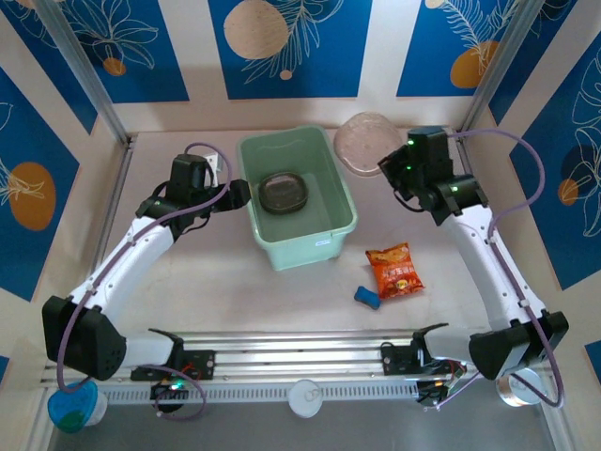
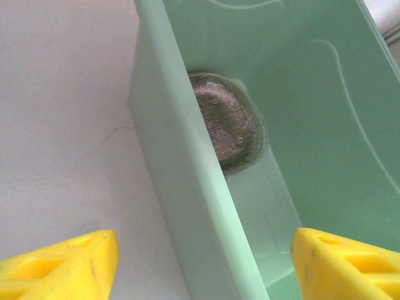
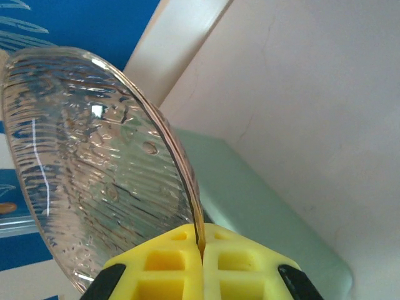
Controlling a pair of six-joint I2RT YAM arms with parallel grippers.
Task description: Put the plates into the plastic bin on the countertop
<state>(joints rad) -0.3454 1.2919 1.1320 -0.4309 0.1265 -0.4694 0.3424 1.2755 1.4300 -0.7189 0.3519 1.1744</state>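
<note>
Table (image 1: pixel 235 291), pale pinkish-beige, walled in cream with blue patterned panels. The plastic bin (image 1: pixel 300 249), mint green, stands mid-table, long axis running away from the arm bases, white label on its near wall. On its floor, toward the middle, lies a stack of plates (image 1: pixel 285 191), smoky brown and lying flat; number in the stack cannot be told. Left tool (image 1: pixel 239 194) is at the bin's left wall. In the left wrist view the left tool (image 2: pixel 200 269) is spread wide and grasps nothing, one yellow finger over the bare table, the other over the bin interior, with the bin wall (image 2: pixel 181 187) running between them and the stack of plates (image 2: pixel 231 125) beyond, partly hidden by that wall. Right tool (image 1: pixel 392 169) is near the bin's far right corner, clenched on the edge of a clear plate (image 1: pixel 366 143). In the right wrist view the right tool (image 3: pixel 201 247) pinches the rim, fingers tight together, and the clear plate (image 3: pixel 100 162) hangs tilted on edge, ribbed, with the bin (image 3: pixel 262 200) behind it. This plate is clear of the table. An orange-red snack packet (image 1: pixel 394 270) lies right of the bin's near end, a small blue object (image 1: pixel 367 297) just beside the packet's near-left corner.
</note>
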